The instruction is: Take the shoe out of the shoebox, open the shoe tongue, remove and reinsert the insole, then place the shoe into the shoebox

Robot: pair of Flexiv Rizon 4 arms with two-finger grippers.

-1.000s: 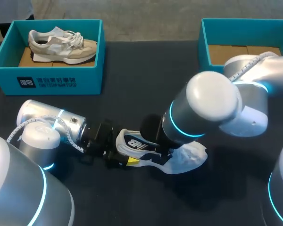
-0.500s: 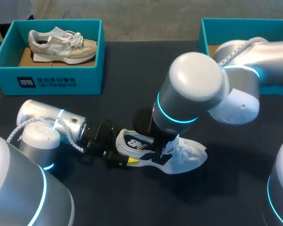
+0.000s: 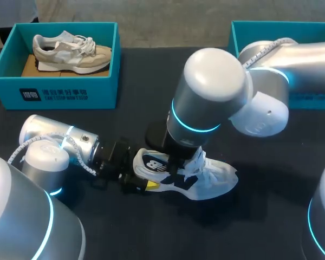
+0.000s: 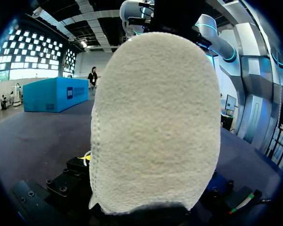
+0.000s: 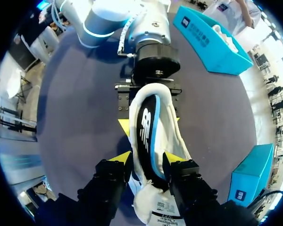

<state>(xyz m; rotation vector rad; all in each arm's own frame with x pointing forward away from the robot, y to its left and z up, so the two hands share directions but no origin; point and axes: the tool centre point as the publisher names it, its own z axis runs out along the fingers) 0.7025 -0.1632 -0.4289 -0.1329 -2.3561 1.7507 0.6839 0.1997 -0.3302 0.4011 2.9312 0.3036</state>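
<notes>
A white shoe (image 3: pixel 216 181) lies on its sole on the dark table, heel toward my left arm. My left gripper (image 3: pixel 145 183) has a yellow tip against each side of the heel, as the right wrist view shows. In the left wrist view the white knit heel (image 4: pixel 153 122) fills the middle. My right arm comes over the shoe from above, and its wrist hides the fingers in the head view. The right gripper (image 5: pixel 148 159) stands open over the shoe's mouth, one finger to each side. The dark insole (image 5: pixel 148 125) with a blue edge lies inside the shoe.
A teal shoebox (image 3: pixel 54 95) at the back left holds a beige shoe (image 3: pixel 70 51). A second teal shoebox (image 3: pixel 234 46) stands at the back right, partly behind my right arm. Bare dark table lies in front of the shoe.
My right arm has swung left and closer over the shoe's mouth. The shoe and the left arm have stayed where they were.
</notes>
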